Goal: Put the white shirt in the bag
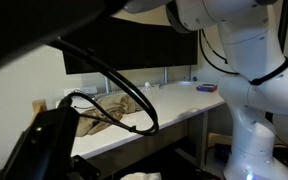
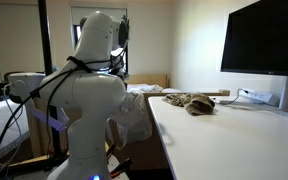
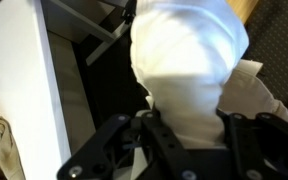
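Wrist view: the white shirt (image 3: 184, 55) fills the centre of the frame, hanging as 1 bunched mass from the gripper (image 3: 184, 128). The 2 fingers (image 3: 144, 122) pinch its upper fold. It is clear of the desk (image 3: 24, 60) and over the floor gap beside it.

Risks:
- A pale creased object (image 3: 256, 90) lies under and beside the shirt. It is probably the bag, but its mouth is not visible. Release without a confirmed opening is likely to drape the shirt over the rim or drop it on the floor.
- The grip holds only a fold. A fast swing could pull the fabric out.

Surroundings:
- In an exterior view, the arm (image 2: 89, 90) stands beside the desk edge, which limits sideways travel.
- A monitor (image 2: 264, 40) stands on the desk, well apart.
- A beige cloth (image 2: 192, 102) lies on the desktop. It is not the target.
- Cables (image 1: 124, 90) block part of an exterior view.
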`<state>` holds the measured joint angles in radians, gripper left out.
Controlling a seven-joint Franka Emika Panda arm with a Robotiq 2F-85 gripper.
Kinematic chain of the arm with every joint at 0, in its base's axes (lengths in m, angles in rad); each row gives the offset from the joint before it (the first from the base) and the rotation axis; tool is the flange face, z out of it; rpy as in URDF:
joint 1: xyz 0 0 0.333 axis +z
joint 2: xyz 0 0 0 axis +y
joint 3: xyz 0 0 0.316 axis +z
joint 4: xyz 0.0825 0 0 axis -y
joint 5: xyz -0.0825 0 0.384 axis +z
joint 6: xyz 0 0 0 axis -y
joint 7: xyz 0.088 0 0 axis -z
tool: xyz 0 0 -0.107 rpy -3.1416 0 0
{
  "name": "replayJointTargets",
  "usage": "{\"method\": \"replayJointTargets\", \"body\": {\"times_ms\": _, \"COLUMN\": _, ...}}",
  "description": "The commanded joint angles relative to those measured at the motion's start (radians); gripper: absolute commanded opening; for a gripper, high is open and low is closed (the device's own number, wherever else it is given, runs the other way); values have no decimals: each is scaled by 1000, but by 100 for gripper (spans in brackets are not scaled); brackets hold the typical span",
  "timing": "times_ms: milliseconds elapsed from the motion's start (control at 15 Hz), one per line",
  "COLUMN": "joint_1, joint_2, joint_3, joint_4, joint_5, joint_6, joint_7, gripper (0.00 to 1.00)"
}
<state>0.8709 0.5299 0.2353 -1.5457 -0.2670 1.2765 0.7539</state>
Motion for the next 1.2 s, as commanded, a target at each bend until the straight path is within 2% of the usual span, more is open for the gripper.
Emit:
{"method": "replayJointTargets", "body": {"times_ms": 0, "joint_1": 16, "joint_2": 3, "joint_3": -13, "joint_4": 31, "joint_5": -8, "joint_6": -19, "joint_7": 4, "gripper": 11}}
{"method": "replayJointTargets", "body": {"times_ms": 333, "joint_1": 17, "joint_2": 10, "joint_3": -15, "joint_4": 41, "joint_5": -6, "joint_6": -27, "joint_7": 4, "gripper": 13}}
{"method": "replayJointTargets", "body": {"times_ms": 400, "joint_1": 18, "joint_2": 11, "joint_3": -15, "joint_4": 42, "joint_5": -5, "joint_6": -29, "joint_7": 6, "gripper": 57}}
{"method": "replayJointTargets", "body": {"times_ms": 467, "joint_1": 18, "joint_2": 13, "joint_3": -15, "joint_4": 44, "joint_5": -4, "joint_6": -30, "joint_7": 6, "gripper": 59}}
{"method": "replayJointTargets", "body": {"times_ms": 867, "joint_1": 19, "joint_2": 19, "joint_3": -17, "joint_4": 48, "joint_5": -4, "joint_6": -36, "joint_7": 3, "gripper": 96}}
{"method": "replayJointTargets", "body": {"times_ms": 1133, "joint_1": 18, "joint_2": 19, "joint_3": -18, "joint_4": 50, "joint_5": -3, "joint_6": -40, "joint_7": 3, "gripper": 100}}
